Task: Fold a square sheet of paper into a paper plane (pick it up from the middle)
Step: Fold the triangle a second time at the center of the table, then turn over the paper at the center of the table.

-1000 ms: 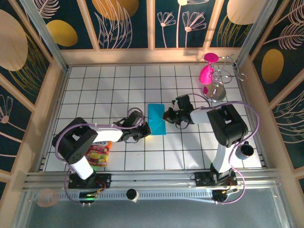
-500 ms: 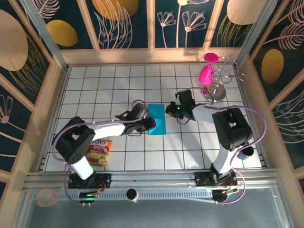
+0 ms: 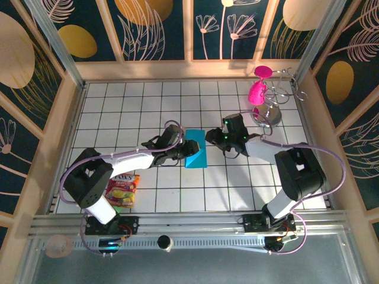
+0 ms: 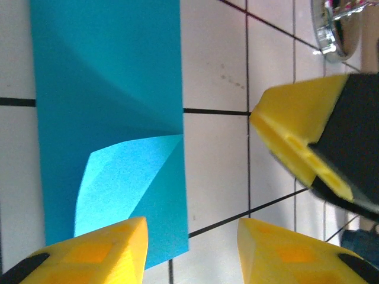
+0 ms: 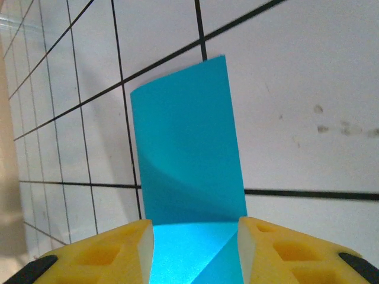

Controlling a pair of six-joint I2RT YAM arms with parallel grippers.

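Square sheet of paper (image 4: 106, 89): thin turquoise, folded narrow w/ triangular corner flap.

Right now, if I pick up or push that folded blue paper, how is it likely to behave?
The folded blue paper is probably floppy: its top layer bows instead of lying flat. It looks thin and light, so a push would likely slide it over the smooth tiled table. The turned-up corner flap may spring open if lifted.
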